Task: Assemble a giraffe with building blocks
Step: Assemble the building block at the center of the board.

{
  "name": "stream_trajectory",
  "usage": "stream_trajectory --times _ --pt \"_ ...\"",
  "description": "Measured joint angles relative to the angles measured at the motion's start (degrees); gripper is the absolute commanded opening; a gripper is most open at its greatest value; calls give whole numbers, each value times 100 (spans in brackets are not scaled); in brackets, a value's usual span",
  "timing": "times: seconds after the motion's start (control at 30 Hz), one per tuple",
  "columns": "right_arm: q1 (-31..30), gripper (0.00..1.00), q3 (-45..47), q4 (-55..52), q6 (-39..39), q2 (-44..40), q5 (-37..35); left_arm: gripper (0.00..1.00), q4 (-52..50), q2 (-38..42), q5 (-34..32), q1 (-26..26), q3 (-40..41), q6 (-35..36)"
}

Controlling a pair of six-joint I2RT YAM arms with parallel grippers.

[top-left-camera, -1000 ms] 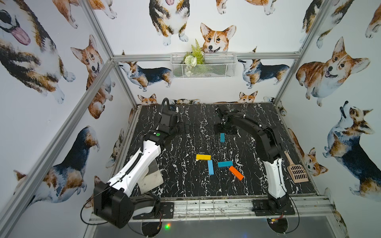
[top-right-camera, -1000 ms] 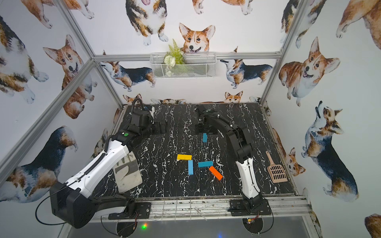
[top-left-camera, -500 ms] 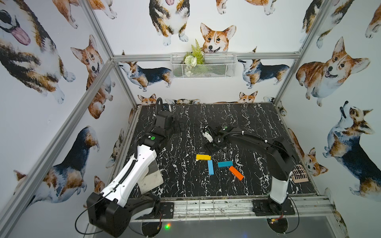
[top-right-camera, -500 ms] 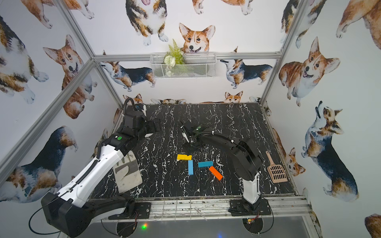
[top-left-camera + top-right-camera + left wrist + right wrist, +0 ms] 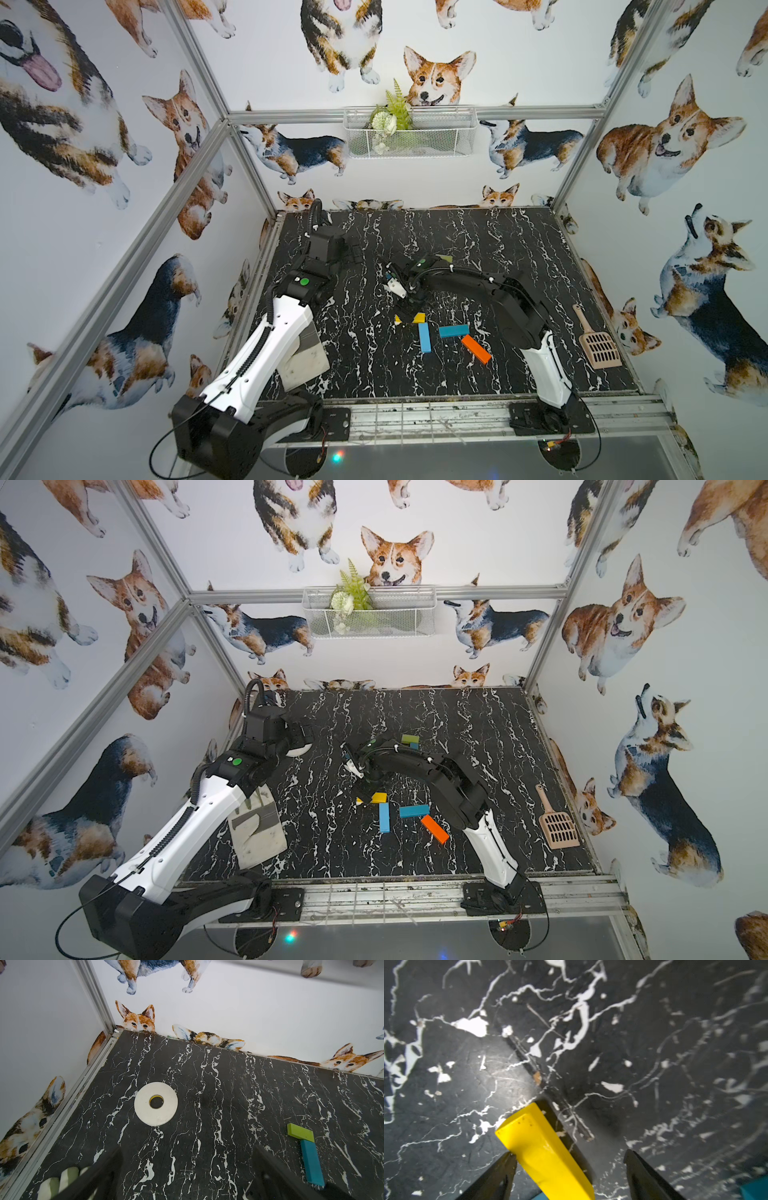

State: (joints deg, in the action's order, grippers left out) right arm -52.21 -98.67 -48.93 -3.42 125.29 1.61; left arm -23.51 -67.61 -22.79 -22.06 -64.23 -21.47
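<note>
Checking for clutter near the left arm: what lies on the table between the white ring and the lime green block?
Nothing. The left wrist view shows only bare marbled tabletop between the white ring and the lime green block.

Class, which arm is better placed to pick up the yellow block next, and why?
Right. The right gripper sits open around the yellow block; the left gripper hangs open far away, near the tape roll.

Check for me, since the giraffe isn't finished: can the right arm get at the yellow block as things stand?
Likely yes: the right gripper hangs right over the yellow block, jaws open on either side of it, nothing lying on top.
</note>
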Motion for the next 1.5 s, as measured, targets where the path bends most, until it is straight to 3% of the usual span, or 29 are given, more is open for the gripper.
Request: stream_trajectory --times 0.17,0.27,0.5,0.6,0.67,0.8,1.07,1.5 --pt "-33 81 107 -28 -4 20 2 100 0 4 42 15 0 -13" --pt "-42 64 109 -33 4 63 -162 100 2 17 63 15 0 -13" --pt "-57 47 -11 -98 120 166 -299 100 7 52 131 17 11 -13" --pt "-48 28 -127 -157 240 232 -328 100 7 55 149 17 17 -13" --pt "7 22 -205 -210 404 267 -334 100 11 57 149 17 26 -11" --pt "271 26 -96 -166 850 190 -291 100 11 59 173 20 31 -11" --pt "994 30 1001 219 2076 -496 -330 100 11 57 260 20 37 -13" --pt "1078 32 1222 197 3679 -579 -592 100 13 83 356 20 70 -17"
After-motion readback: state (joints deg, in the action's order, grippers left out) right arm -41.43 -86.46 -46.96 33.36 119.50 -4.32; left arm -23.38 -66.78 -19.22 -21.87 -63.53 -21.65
